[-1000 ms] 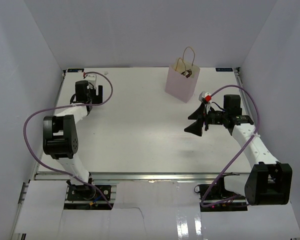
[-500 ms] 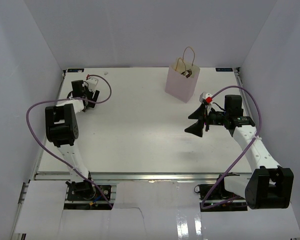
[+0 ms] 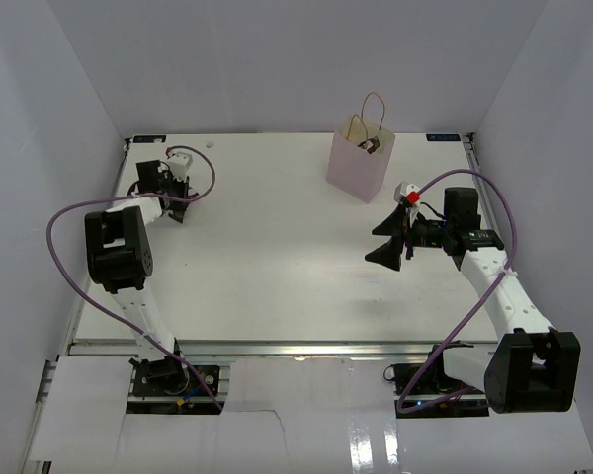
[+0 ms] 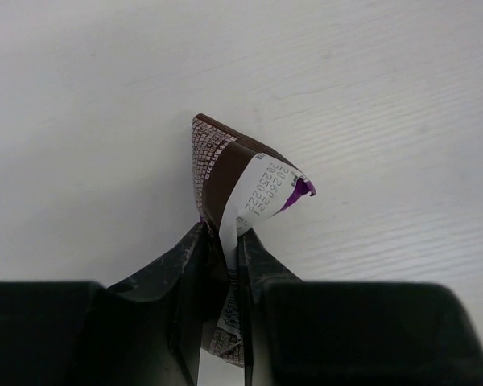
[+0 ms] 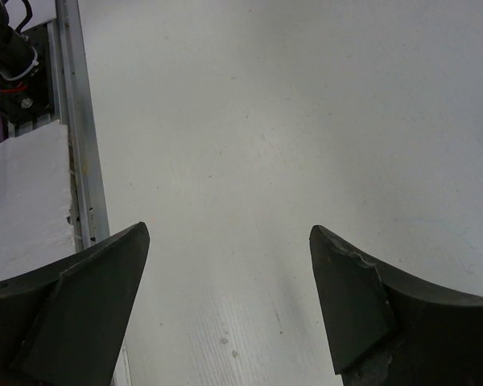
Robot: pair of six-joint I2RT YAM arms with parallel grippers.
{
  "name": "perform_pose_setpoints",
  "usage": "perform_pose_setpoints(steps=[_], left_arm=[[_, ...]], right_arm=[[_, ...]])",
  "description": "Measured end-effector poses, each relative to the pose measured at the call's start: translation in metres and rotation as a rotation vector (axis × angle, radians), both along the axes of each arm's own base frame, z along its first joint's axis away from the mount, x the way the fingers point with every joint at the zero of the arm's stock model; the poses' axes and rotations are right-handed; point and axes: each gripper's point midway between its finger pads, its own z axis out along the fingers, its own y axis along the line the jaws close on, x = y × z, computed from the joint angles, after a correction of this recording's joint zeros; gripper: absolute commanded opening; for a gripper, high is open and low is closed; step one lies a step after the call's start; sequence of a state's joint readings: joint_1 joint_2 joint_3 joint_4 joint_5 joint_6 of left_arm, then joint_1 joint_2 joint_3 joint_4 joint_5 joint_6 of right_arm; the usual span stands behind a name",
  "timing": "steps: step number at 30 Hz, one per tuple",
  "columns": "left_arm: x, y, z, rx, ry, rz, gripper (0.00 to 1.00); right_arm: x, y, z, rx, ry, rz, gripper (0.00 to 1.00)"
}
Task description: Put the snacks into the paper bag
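My left gripper [image 4: 223,235] is shut on a dark brown bar with a white end [image 4: 245,181]; the packet stands on edge against the white table, pinched between the jaws. From above, the left gripper [image 3: 171,191] sits at the far left of the table, and the bar is hidden under it. The pale pink paper bag [image 3: 356,166] stands upright at the far centre-right, with something dark showing at its mouth. My right gripper [image 3: 383,241] hovers just in front of the bag's right side. The right gripper [image 5: 229,232] is open, with only bare table between its fingers.
A metal rail [image 5: 82,153] runs along the table's near edge in the right wrist view. Purple cables loop off both arms [image 3: 59,247]. White walls close in the table on three sides.
My left gripper has shut on the brown bar; its wrist lowered and turned slightly at the far-left corner. The right arm has barely moved and stays open.
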State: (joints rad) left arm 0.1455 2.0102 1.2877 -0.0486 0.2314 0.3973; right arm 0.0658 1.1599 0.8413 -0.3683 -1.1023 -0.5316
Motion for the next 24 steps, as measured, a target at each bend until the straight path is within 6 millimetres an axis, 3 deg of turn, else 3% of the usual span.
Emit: perform_pose_setpoints(steps=[4, 7, 10, 13, 17, 19, 21, 24], left_arm=[[-0.009, -0.042, 0.01, -0.253, 0.011, -0.033, 0.2], [-0.014, -0.084, 0.03, -0.478, 0.014, -0.082, 0.21], [-0.02, -0.134, 0.057, -0.677, 0.034, -0.169, 0.22], [-0.039, -0.205, 0.082, -0.822, 0.091, -0.321, 0.23], [-0.095, -0.311, 0.104, -0.951, 0.221, -0.58, 0.25], [-0.134, -0.356, 0.11, -0.989, 0.308, -0.704, 0.25], [-0.169, -0.386, 0.114, -1.012, 0.387, -0.808, 0.25], [-0.209, -0.41, 0.116, -1.026, 0.47, -0.925, 0.26]], right_arm=[[0.0, 0.0, 0.0, -0.001, 0.0, -0.001, 0.86], [0.001, -0.001, 0.0, -0.003, -0.001, -0.004, 0.86], [0.003, -0.004, -0.001, -0.005, 0.0, -0.017, 0.85], [0.004, -0.005, 0.001, 0.007, 0.019, -0.03, 0.85], [-0.004, 0.001, 0.01, 0.065, 0.0, 0.037, 0.94], [-0.018, 0.004, 0.01, 0.076, -0.063, 0.121, 0.9], [-0.034, 0.007, 0.005, 0.062, -0.181, 0.216, 0.9], [-0.05, 0.01, -0.002, 0.017, -0.401, 0.328, 0.9]])
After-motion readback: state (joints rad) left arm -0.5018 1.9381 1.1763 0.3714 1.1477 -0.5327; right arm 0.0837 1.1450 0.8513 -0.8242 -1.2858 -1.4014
